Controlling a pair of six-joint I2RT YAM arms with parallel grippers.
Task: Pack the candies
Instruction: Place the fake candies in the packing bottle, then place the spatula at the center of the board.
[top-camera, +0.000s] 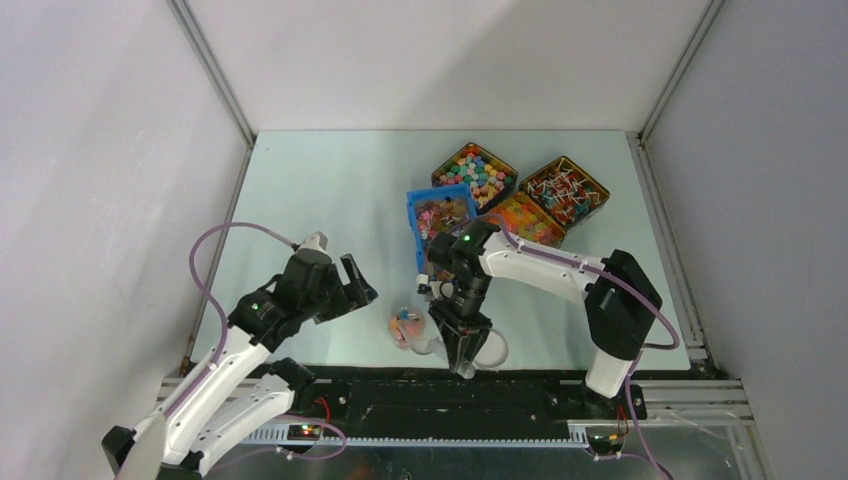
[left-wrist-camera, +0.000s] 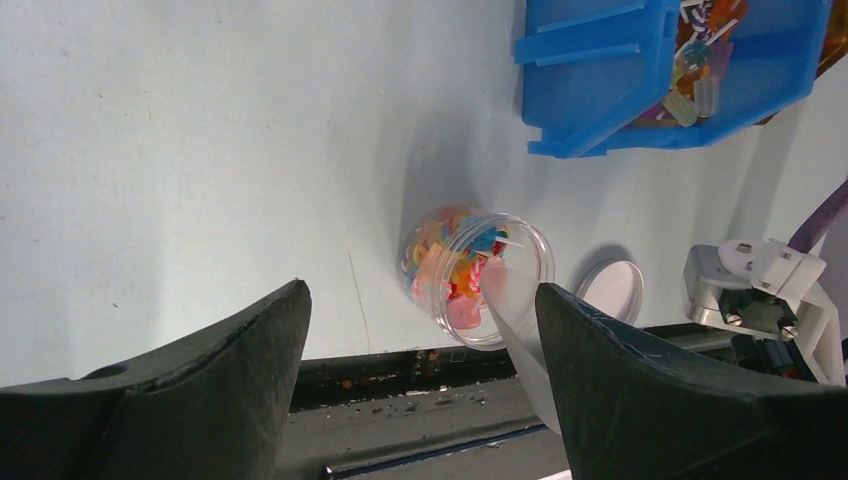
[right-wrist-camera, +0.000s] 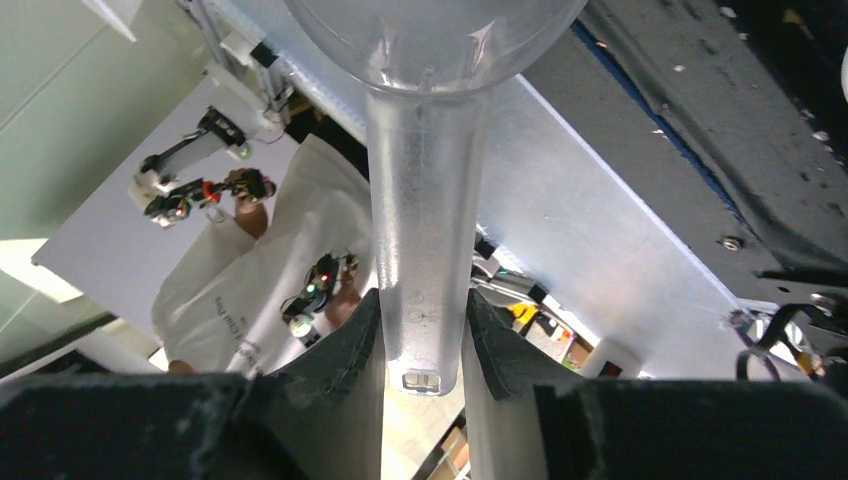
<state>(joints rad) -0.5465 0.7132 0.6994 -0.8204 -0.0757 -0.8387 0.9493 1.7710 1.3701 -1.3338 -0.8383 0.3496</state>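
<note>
Scoop handle (right-wrist-camera: 425, 250) pinched between right fingers (right-wrist-camera: 340, 350); left fingers (left-wrist-camera: 230, 370) spread wide.

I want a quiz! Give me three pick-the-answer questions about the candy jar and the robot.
1. Where does the jar with candies stand?
A) on a chair B) on the table, by its near edge C) on a shelf
2. What colour is the bin beyond the jar?
A) blue B) green C) yellow
3. What are the jaws of the right gripper doing?
A) hanging open, empty B) shut on a clear scoop C) squeezing a ball

Answers: 1 B, the left wrist view shows it beside the table's edge; 2 A, its walls are plain blue; 3 B, the right wrist view shows the scoop's handle pinched between them.
</note>
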